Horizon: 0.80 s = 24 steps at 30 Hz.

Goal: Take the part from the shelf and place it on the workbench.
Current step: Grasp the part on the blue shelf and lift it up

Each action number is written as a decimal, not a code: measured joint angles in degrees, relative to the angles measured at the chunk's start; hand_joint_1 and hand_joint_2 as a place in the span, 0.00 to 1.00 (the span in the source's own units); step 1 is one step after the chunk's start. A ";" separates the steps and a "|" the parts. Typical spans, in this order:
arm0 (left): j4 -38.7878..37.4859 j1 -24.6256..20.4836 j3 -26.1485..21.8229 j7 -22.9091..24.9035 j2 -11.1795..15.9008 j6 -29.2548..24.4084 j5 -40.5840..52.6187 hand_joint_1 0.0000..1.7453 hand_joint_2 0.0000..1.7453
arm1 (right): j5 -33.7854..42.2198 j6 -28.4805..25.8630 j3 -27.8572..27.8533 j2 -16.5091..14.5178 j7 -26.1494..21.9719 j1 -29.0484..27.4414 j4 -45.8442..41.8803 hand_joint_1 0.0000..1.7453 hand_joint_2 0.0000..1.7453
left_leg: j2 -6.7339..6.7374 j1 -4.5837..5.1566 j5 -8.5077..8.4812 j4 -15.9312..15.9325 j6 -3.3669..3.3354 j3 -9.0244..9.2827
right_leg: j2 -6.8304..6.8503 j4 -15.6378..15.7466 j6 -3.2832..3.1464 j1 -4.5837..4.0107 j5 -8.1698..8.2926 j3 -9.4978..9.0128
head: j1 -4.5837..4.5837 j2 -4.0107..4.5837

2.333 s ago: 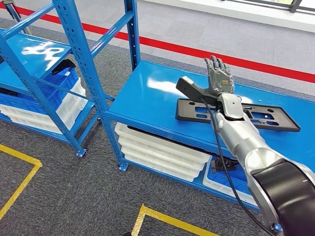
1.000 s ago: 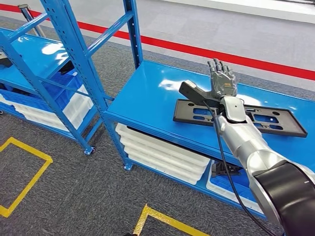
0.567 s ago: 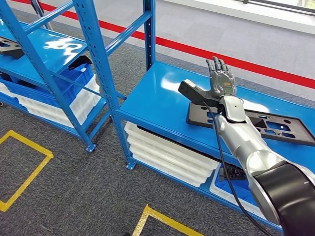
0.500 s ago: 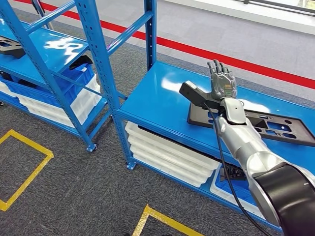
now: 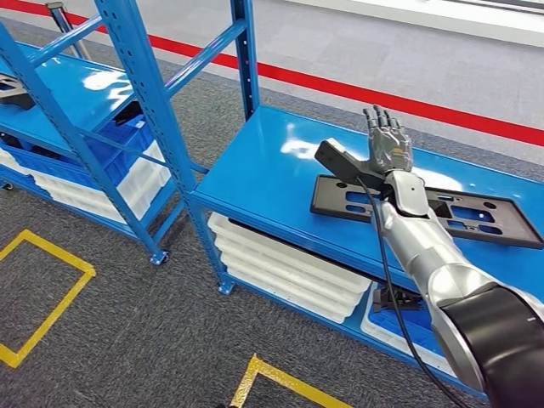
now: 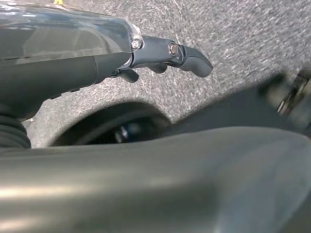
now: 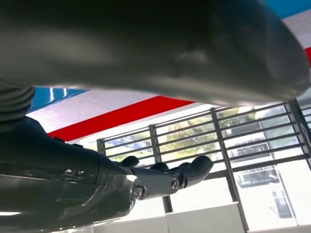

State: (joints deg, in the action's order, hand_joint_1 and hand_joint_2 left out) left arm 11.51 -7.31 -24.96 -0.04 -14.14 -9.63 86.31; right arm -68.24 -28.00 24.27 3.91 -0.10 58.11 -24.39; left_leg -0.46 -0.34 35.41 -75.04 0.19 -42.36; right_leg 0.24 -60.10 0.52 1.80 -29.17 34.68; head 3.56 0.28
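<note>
A long flat black part (image 5: 461,217) with cut-outs lies on the glossy blue surface (image 5: 275,178) at the right in the head view. My right hand (image 5: 389,149) is raised just above the part's near end, fingers spread and pointing up, holding nothing. In the right wrist view its fingers (image 7: 172,180) stretch out straight against bright windows. My left hand (image 6: 172,51) hangs low over grey carpet in the left wrist view, fingers extended and empty.
Blue rack uprights (image 5: 150,110) stand between this surface and a second blue shelf (image 5: 64,93) at the left, where another black part (image 5: 9,89) lies. White trays (image 5: 282,268) and blue bins (image 5: 121,144) are stacked underneath. Yellow tape (image 5: 45,302) marks the carpet.
The whole picture has swayed sideways, so the camera moved. My right hand stays raised and spread over the black part, which lies still on the blue surface.
</note>
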 joint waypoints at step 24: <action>0.00 -0.21 0.15 0.04 -0.05 0.36 0.00 0.00 1.00 | 0.54 0.31 -0.58 0.08 -0.14 0.13 0.05 0.00 0.00 | 1.59 1.19 -6.82 15.22 -2.06 7.08 | 0.89 0.21 0.61 -0.79 0.19 0.26 | -0.05 0.00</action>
State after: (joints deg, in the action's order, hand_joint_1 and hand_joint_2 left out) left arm 11.51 -7.52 -24.81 0.00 -14.19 -9.27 86.31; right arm -67.70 -27.69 23.69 3.99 -0.24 58.24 -24.34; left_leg 1.13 0.85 28.59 -59.82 -1.86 -35.28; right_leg 1.13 -59.89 1.13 1.01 -28.99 34.95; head 3.51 0.28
